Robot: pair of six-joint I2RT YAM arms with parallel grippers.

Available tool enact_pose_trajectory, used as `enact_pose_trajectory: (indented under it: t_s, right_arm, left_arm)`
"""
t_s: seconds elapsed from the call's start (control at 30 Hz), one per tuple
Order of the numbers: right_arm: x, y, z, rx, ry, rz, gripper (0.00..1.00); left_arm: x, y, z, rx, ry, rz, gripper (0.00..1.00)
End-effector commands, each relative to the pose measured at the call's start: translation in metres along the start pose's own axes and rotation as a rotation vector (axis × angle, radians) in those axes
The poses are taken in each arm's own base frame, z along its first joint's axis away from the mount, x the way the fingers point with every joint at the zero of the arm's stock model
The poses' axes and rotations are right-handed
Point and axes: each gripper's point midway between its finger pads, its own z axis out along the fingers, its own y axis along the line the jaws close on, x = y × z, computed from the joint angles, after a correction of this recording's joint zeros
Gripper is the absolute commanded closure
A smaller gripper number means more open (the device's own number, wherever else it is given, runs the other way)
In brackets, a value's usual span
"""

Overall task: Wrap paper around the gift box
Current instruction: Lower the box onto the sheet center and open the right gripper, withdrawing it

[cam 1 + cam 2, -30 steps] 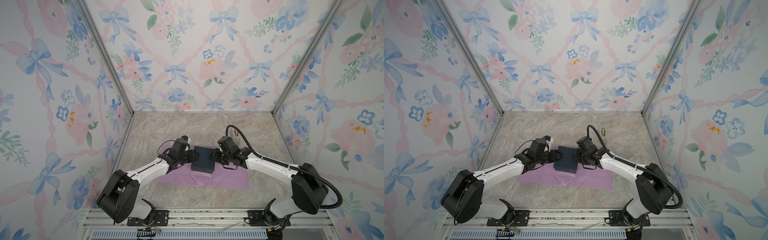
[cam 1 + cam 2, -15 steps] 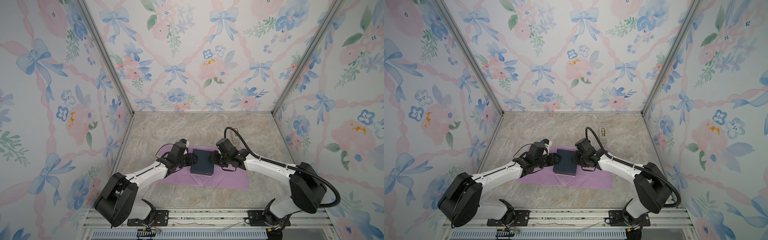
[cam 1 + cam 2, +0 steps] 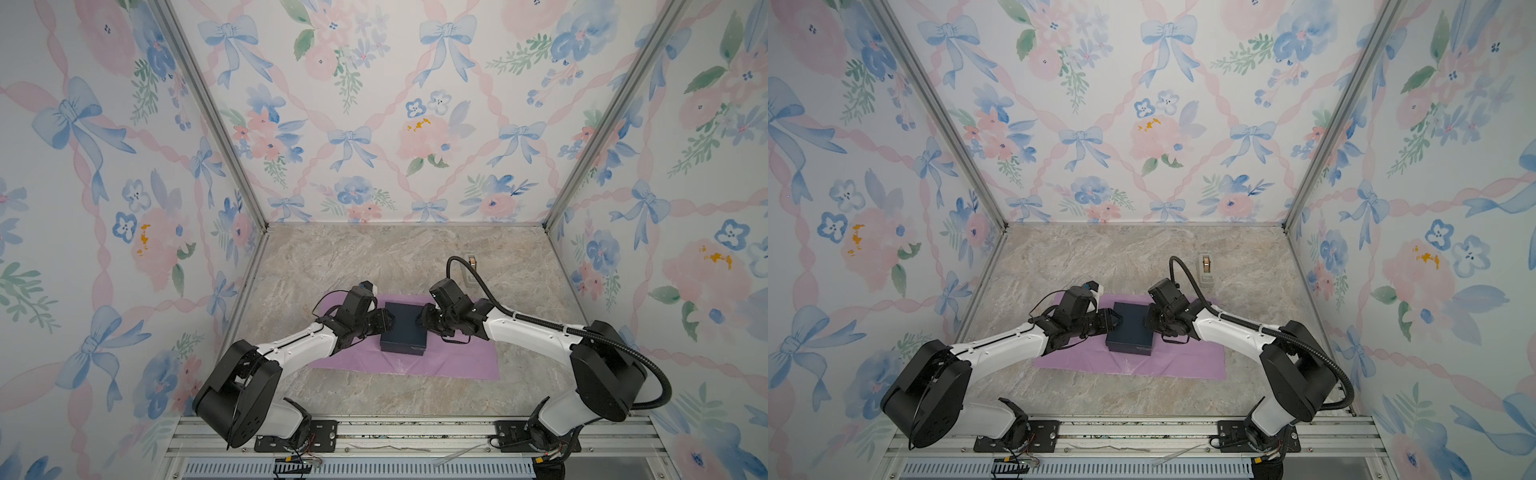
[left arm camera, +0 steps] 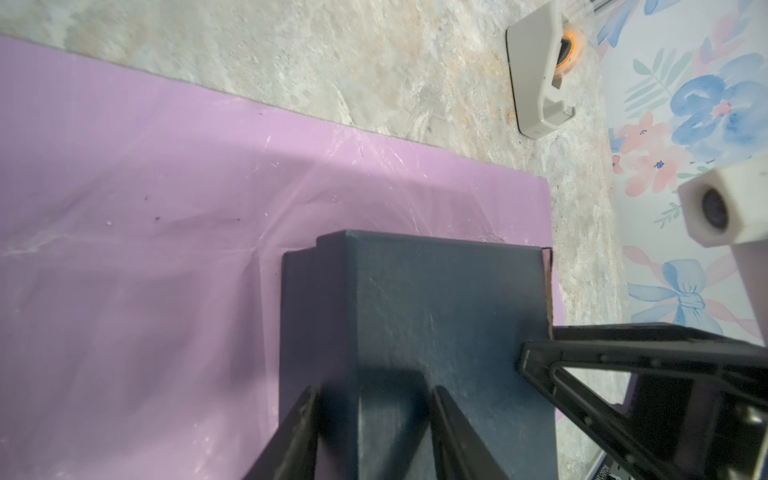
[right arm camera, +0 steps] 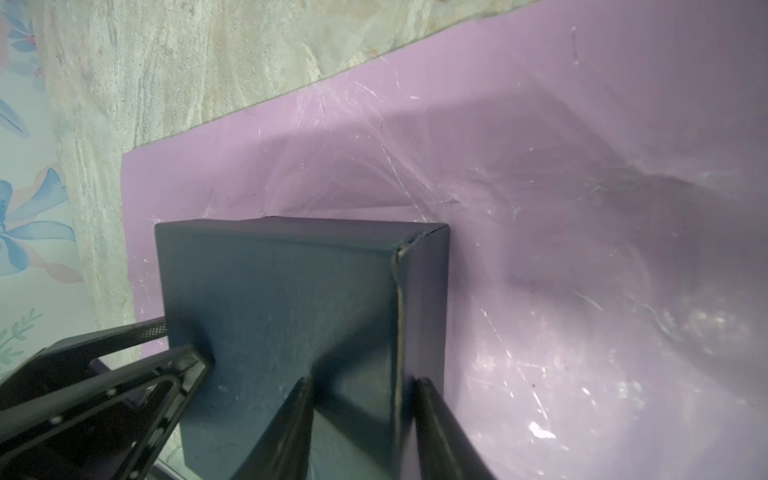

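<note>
the gift box (image 3: 405, 326) had edged slightly nearward, by the middle of the paper (image 3: 457, 361), the left gripper (image 3: 387, 323) and right gripper (image 3: 424, 322) each part-open and clamped on a box edge, so squaring it before release looked wise.

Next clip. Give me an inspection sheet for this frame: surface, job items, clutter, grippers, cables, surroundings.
Surface: marbled tabletop, no spills seen.
Job's things: gift box, lid on, stands on the paper near its middle. The paper lies flat, lilac side up, creased, with nothing folded up.
Clutter: tape dispenser off the paper, far right. Pale scraps lie on the front rail.
Grippers: left gripper and right gripper are at opposite sides of the box, fingers astride its edges. Whether they clamp it cannot be told.
Cables: black hose arches up behind the right gripper. A thin wire loops beside the left gripper. No snag seen.
Surroundings: floral walls on three sides, metal frame posts.
</note>
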Motion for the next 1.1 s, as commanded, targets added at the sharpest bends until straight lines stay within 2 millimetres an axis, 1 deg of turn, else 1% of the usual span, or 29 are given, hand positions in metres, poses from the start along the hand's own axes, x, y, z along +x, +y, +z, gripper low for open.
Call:
enact_pose_trajectory:
  t_s: [0.0,0.17,0.27,0.4,0.43,0.57,0.77,0.83,0.9,1.0,1.03,1.07]
  right_arm:
    - [0.015,-0.005,0.014,0.019,0.041,-0.004,0.58]
    - [0.018,-0.015,0.02,0.054,0.055,-0.008,0.58]
    - [0.018,-0.021,0.023,0.067,0.062,-0.003,0.58]
    - [0.011,-0.023,0.021,0.068,0.058,-0.007,0.58]
    - [0.013,-0.03,0.028,0.089,0.073,-0.005,0.58]
    - [0.006,-0.034,0.03,0.092,0.078,-0.003,0.58]
    - [-0.004,-0.037,0.025,0.091,0.078,-0.002,0.58]
    - [-0.008,-0.034,0.022,0.085,0.073,-0.009,0.57]
    - [-0.011,-0.026,0.016,0.066,0.062,-0.026,0.52]
    - [-0.023,-0.007,-0.007,0.012,0.014,-0.056,0.42]
    - [-0.026,-0.002,-0.015,-0.001,0.002,-0.066,0.39]
    - [-0.03,0.002,-0.024,-0.013,-0.015,-0.073,0.35]
  left_arm:
    - [0.019,0.013,0.008,-0.024,0.052,0.0,0.56]
    - [0.03,0.029,0.01,-0.068,0.064,-0.02,0.57]
    - [0.034,0.035,0.011,-0.077,0.063,-0.032,0.57]
    - [0.034,0.037,0.014,-0.075,0.052,-0.049,0.57]
    - [0.034,0.038,0.014,-0.074,0.05,-0.052,0.57]
    - [0.033,0.039,0.018,-0.081,0.047,-0.06,0.57]
    - [0.029,0.038,0.019,-0.083,0.029,-0.074,0.57]
    - [0.026,0.039,0.018,-0.087,0.021,-0.076,0.57]
    - [0.023,0.036,0.017,-0.085,0.015,-0.074,0.55]
    - [0.014,0.029,0.011,-0.08,-0.009,-0.066,0.5]
    - [0.009,0.026,0.008,-0.077,-0.021,-0.059,0.47]
    - [0.001,0.02,0.003,-0.072,-0.041,-0.05,0.44]
